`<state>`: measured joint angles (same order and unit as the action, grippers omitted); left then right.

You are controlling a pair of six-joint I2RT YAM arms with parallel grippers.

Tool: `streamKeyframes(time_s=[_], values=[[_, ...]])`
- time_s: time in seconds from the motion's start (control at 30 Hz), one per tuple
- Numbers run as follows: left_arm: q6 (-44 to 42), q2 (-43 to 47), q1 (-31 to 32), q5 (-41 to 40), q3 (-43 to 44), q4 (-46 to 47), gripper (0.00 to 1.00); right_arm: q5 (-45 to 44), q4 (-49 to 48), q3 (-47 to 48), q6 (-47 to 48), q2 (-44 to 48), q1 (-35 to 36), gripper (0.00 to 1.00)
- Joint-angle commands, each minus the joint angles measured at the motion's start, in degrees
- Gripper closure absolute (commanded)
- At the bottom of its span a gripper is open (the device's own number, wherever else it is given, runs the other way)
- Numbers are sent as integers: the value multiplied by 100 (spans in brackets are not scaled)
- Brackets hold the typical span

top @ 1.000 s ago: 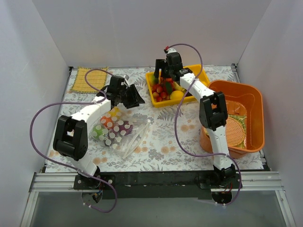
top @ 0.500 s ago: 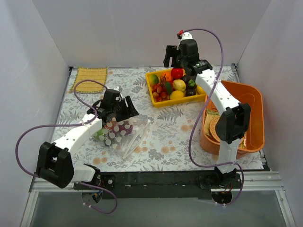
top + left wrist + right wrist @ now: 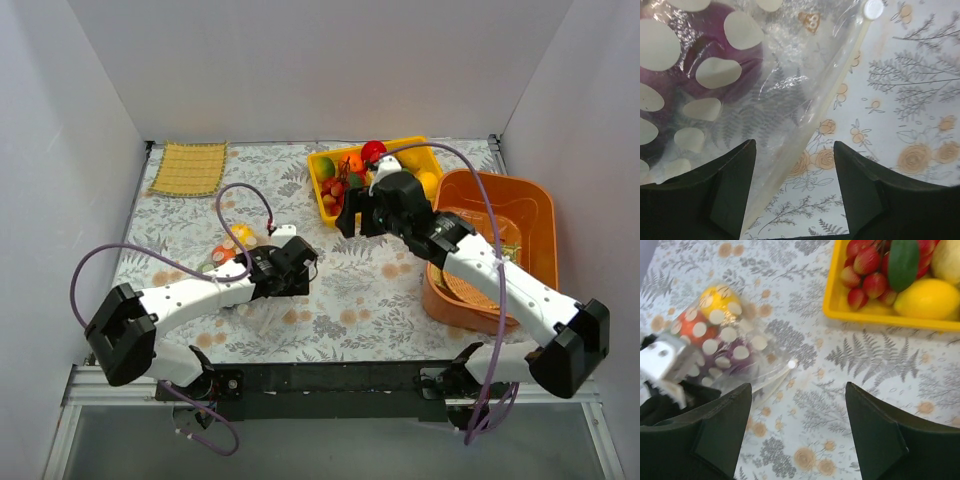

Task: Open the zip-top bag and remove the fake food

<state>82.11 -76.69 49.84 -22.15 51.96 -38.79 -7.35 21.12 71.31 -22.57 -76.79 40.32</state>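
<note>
the left gripper (image 3: 792, 155) has its jaws apart, holding nothing. the zip edge of the zip-top bag (image 3: 765, 95) runs between them, with the fake food (image 3: 695, 60) inside, up to their left. a pinch here could catch both sides and keep it shut. the right gripper (image 3: 797, 392) is wide and holds nothing, with the bag ahead on its left.

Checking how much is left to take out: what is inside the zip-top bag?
Inside the zip-top bag show a yellow piece, an orange-red piece and a purple piece. The left arm covers one end, so anything more there is hidden.
</note>
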Motion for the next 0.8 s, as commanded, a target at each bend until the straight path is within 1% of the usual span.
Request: streamKeyframes(time_s=[0.0, 0.07, 0.13, 0.17, 0.2, 0.23, 0.27, 0.3, 0.33, 0.37, 0.4, 0.43, 0.5, 0.67, 0.77], values=[[332, -417, 350, -1107, 384, -665, 39, -283, -469, -818, -563, 551, 677, 18], [411, -671, 420, -1326, 507, -832, 43, -389, -556, -1056, -748, 700, 881, 19], [639, -847, 482, -1528, 595, -1129, 49, -495, -723, -1548, -1055, 902, 1144, 21], [657, -909, 491, -1659, 656, -1166, 60, -512, -863, -1759, -1152, 981, 1215, 25], [675, -910, 491, -1704, 674, -1166, 68, -565, -1117, -1943, -1275, 1060, 1346, 26], [649, -892, 482, -1731, 692, -1132, 75, -565, -1232, -2267, -1433, 1174, 1382, 27], [623, -857, 491, -1688, 718, -1105, 82, -591, -1321, -2401, -1539, 1236, 1435, 29], [588, -796, 474, -1652, 779, -1061, 97, -653, -1600, -2533, -1618, 1307, 1540, 31], [474, -752, 474, -1582, 806, -870, 100, -653, -1768, -2699, -1671, 1429, 1576, 34], [386, -708, 474, -1486, 841, -746, 100, -627, -1935, -2945, -1776, 1465, 1611, 38], [324, -664, 474, -1172, 903, -597, 100, -566, -2058, -3052, -1812, 1500, 1646, 39], [245, -603, 474, -1029, 929, -325, 100, -522, -2416, -3114, -1847, 1466, 1655, 39], [227, -611, 474, -696, 1034, -87, 100, -408, -2665, -3202, -1891, 1352, 1673, 45], [332, -655, 438, -334, 1211, 213, 100, -205, -3517, -3290, -2006, 720, 1690, 58], [394, -532, 316, -176, 1106, 363, 100, -249, -3781, -3211, -2067, 245, 1690, 60]])
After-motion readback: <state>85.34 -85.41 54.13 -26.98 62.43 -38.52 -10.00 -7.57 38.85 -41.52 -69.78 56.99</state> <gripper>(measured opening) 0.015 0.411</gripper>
